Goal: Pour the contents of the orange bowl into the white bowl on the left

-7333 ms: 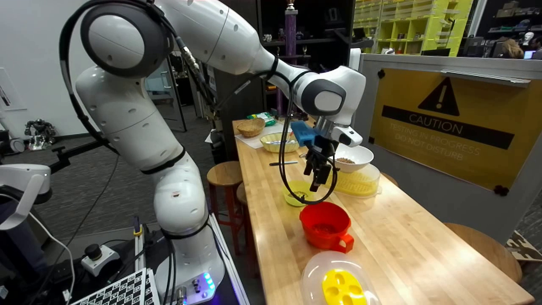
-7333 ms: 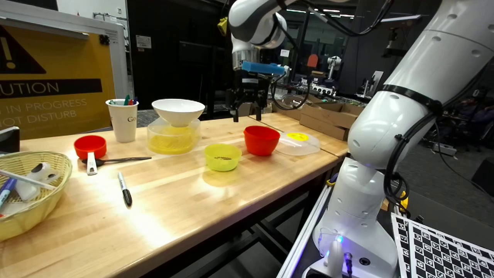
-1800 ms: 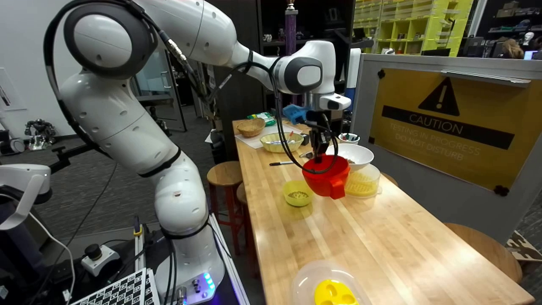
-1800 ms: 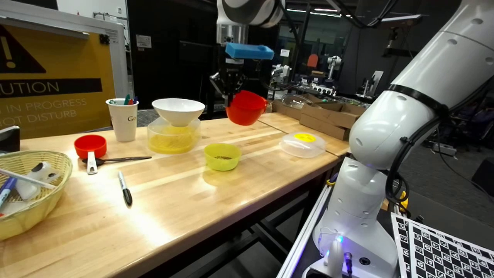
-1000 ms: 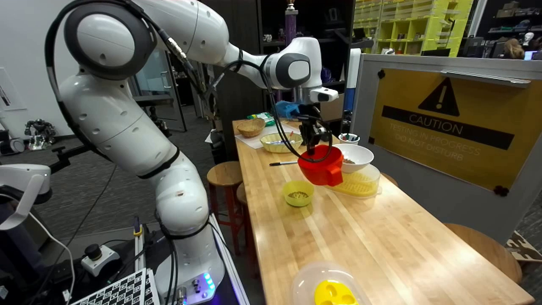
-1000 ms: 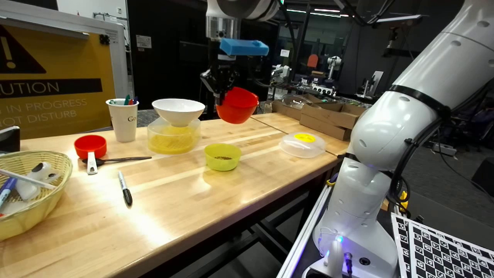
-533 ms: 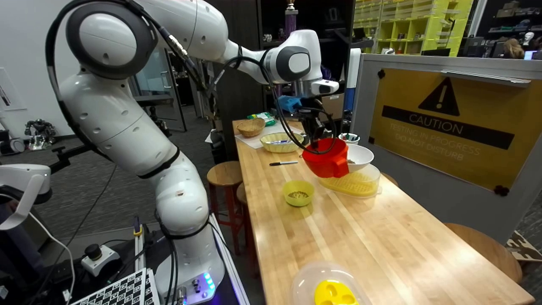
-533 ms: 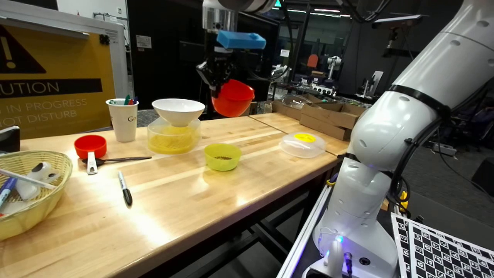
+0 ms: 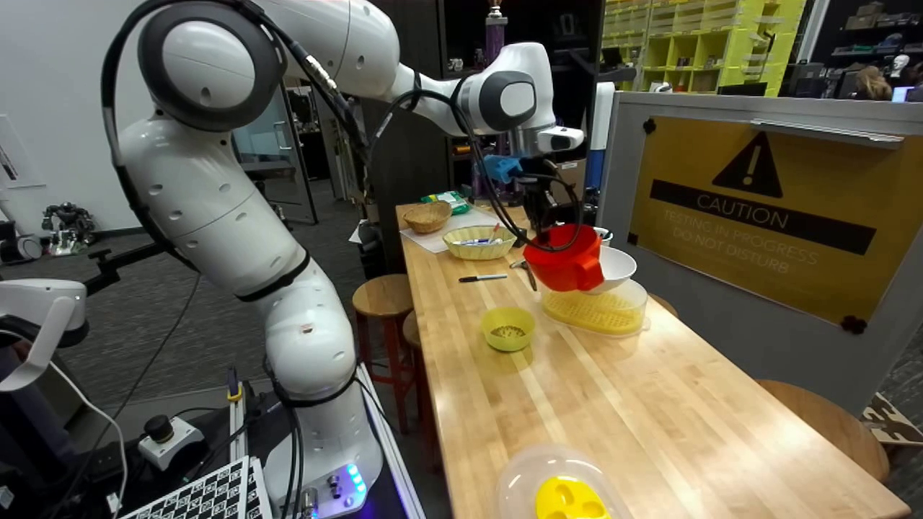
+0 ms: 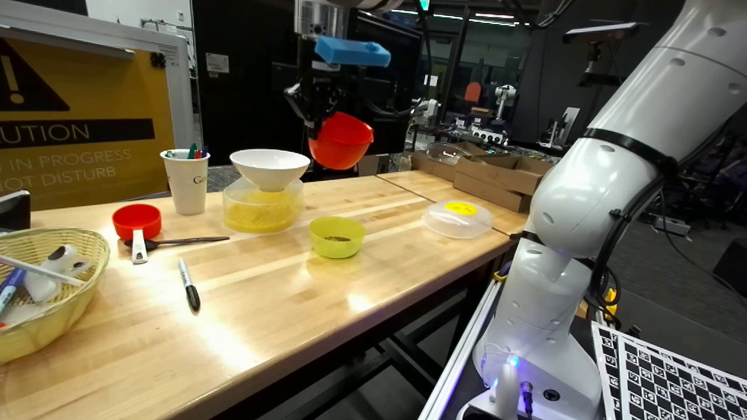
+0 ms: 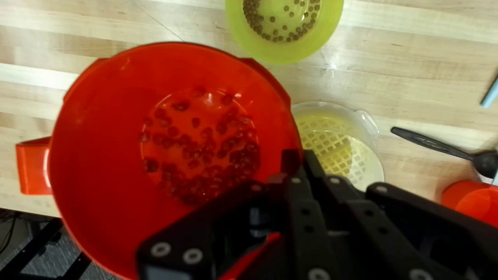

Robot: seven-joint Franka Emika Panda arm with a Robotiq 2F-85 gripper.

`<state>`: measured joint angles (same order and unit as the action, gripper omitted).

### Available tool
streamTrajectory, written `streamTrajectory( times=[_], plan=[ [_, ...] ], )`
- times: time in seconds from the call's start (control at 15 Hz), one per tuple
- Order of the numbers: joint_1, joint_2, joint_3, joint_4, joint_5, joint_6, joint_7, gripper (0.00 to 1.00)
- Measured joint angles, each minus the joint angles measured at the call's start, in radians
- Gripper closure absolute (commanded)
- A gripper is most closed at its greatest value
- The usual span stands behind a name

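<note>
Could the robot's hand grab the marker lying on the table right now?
Probably not: the gripper is busy pinching the red bowl by its edge, leaving no free grip, though nothing covers the marker.

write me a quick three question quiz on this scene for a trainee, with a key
1. Multiple choice: what does the pincer hold?
a) the paper cup
b) the red-orange bowl
c) the marker
2. True or false: small brown balls lie in the yellow-green bowl.
3. Short answer: what move likely comes next, and why?

Key
1: b
2: true
3: Probably bringing the red-orange bowl over the white bowl to tip it; it hangs to one side, dark pieces inside.
</note>
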<state>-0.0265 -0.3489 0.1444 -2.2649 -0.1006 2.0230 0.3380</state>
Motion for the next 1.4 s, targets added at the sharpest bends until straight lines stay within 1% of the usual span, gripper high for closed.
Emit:
streamTrajectory(
  times=[0.87,1.4],
  plan=[
    [0.002,0.077,0.000,0.110,-0.001,0.047,-0.015,0.99],
    [0.028,0.114,0.002,0.159,-0.004,0.067,-0.015,0.99]
  ],
)
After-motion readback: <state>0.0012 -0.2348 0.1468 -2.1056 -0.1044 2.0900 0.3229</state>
